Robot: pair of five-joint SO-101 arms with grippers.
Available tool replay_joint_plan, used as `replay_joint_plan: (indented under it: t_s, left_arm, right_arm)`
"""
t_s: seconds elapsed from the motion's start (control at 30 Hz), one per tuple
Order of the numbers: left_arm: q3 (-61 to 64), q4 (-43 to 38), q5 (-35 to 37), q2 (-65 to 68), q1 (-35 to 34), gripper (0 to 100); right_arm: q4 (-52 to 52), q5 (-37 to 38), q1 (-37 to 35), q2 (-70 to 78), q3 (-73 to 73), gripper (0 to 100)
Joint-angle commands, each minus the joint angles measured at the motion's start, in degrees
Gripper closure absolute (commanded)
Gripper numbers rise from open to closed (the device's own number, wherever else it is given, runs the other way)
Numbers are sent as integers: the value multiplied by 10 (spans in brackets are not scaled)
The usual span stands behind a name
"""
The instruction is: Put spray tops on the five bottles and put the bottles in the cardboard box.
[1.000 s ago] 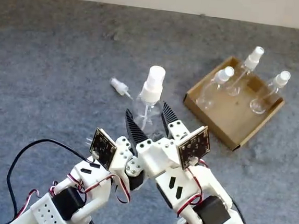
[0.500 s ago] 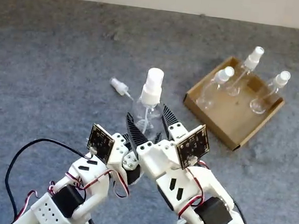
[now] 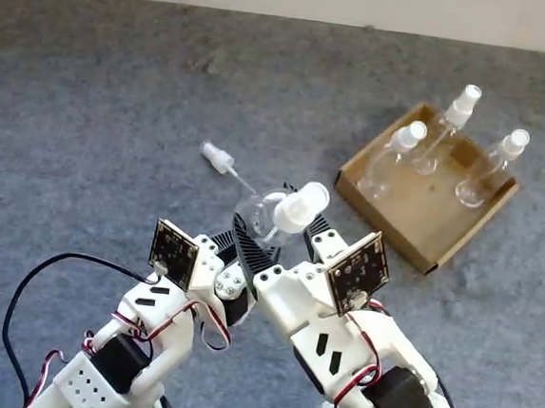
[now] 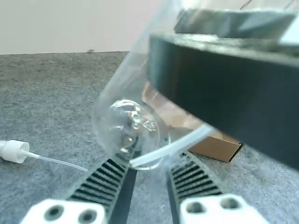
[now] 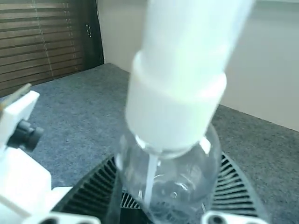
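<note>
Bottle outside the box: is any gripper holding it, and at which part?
The right gripper holds the bottle by its clear body, below the spray top.

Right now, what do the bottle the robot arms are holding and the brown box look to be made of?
Bottle: clear and glossy, probably plastic; the tube inside shows through its wall. Box: brown, matte cardboard, judging by its dull surface and thin folded walls.

Bright, even light throughout, with only soft, faint shadows.
</note>
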Motion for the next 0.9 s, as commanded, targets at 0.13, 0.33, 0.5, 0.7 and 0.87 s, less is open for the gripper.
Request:
replay_joint_plan:
  t_s: [0.13, 0.33, 0.5, 0.7, 0.87]
  left_arm:
    - [0, -15, 4, -10, -12, 989]
    - [0, -14, 4, -10, -15, 989]
    - [0, -14, 4, -10, -15, 989]
    - [14, -14, 4, -10, -15, 989]
    - [14, -14, 4, -10, -15, 989]
  right_arm:
    - [3, -4, 148, 11, -38, 818]
    - [4, -4, 312, 11, -66, 818]
    - [4, -1, 406, 11, -65, 818]
    - [4, -1, 491, 11, -64, 818]
    - [-14, 0, 545, 24, -42, 818]
